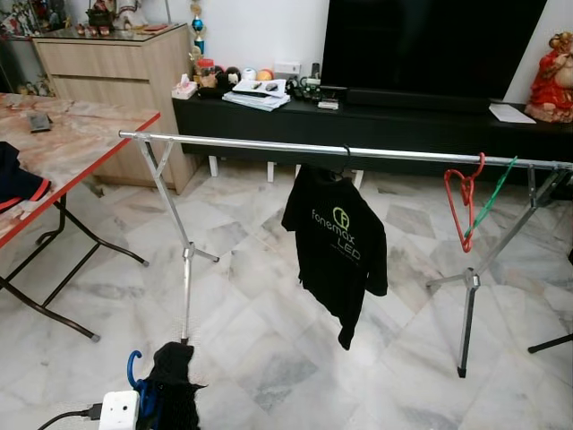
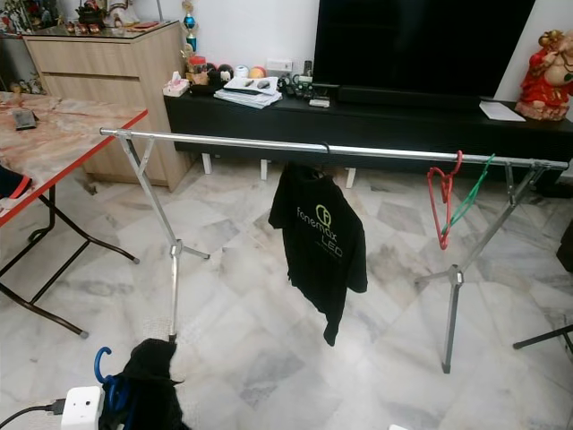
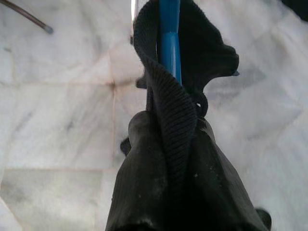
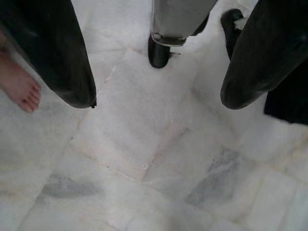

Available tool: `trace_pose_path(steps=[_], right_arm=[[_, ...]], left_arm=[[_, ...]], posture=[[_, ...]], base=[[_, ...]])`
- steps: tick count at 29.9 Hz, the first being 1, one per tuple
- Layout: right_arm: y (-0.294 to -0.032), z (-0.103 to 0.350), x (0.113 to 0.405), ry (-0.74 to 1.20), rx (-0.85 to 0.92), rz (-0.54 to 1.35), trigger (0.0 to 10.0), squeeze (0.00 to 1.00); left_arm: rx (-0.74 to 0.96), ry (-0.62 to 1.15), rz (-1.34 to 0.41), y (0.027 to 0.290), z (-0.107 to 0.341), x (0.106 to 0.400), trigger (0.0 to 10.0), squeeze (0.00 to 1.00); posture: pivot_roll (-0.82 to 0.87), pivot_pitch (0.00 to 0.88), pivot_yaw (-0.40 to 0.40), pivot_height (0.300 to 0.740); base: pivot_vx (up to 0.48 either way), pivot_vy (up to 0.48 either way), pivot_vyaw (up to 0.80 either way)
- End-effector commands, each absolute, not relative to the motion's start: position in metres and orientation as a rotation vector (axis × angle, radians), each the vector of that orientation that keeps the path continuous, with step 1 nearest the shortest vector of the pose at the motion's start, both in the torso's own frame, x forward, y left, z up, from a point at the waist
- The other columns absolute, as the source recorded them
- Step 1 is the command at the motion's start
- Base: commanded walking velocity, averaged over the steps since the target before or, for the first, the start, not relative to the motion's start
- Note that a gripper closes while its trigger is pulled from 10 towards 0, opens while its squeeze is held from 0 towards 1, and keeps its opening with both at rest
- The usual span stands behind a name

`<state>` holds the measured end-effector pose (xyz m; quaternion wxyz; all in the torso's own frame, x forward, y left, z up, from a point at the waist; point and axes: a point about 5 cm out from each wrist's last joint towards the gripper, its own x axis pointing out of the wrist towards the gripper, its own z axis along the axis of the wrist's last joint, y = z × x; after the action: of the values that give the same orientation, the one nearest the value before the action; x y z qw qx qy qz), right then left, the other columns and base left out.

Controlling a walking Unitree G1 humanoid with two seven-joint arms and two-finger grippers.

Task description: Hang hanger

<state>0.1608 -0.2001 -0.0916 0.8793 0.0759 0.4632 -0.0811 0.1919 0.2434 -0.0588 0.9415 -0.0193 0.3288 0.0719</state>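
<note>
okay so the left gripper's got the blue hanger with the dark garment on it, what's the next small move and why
Probably raise the left gripper toward the bare stretch of rail left of the black T-shirt. The blue hanger with its dark garment is held well above the floor, well below the rail, and that stretch has room for its hook.

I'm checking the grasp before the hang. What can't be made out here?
- Left hand: its fingers are wrapped in the black garment, so the grip on the blue hanger is hidden.
- Blue hanger's lower part: cut off by the eye view's bottom edge.
- Rail right end: cut off by the edge.
</note>
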Motion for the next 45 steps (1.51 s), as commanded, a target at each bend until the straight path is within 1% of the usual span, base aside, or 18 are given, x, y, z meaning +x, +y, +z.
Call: trace_pose_path(steps=[1,6,10,33,37,45], right_arm=[[-0.199,-0.091,0.162,0.968,0.141,-0.15,10.0,0.0],[-0.199,-0.092,0.161,0.975,0.101,-0.13,10.0,0.0],[-0.199,-0.092,0.159,0.992,0.025,-0.089,10.0,0.0],[-0.196,-0.093,0.159,0.998,0.004,-0.066,10.0,0.0],[-0.194,-0.093,0.159,0.996,0.023,-0.067,10.0,0.0],[-0.194,-0.093,0.159,0.994,0.027,-0.066,10.0,0.0]], left_arm=[[-0.021,0.698,0.126,0.243,-0.061,0.189,10.0,0.0],[0.007,0.718,0.114,0.242,-0.064,0.184,10.0,0.0],[0.038,0.736,0.094,0.241,-0.065,0.184,10.0,0.0],[0.047,0.781,0.084,0.24,-0.07,0.176,10.0,0.0],[0.048,0.806,0.093,0.244,-0.073,0.169,10.0,0.0],[0.05,0.819,0.096,0.245,-0.074,0.165,10.0,0.0]], posture=[[0.1,0.0,-0.015,0.74],[0.1,0.0,-0.015,0.74],[0.1,0.0,-0.015,0.74],[0.1,0.0,-0.011,0.74],[0.1,0.0,-0.009,0.74],[0.1,0.0,-0.008,0.74]], base=[[0.0,0.0,0.0],[0.0,0.0,0.0],[0.0,0.0,0.0],[0.0,0.0,0.0],[0.0,0.0,0.0],[0.0,0.0,0.0]])
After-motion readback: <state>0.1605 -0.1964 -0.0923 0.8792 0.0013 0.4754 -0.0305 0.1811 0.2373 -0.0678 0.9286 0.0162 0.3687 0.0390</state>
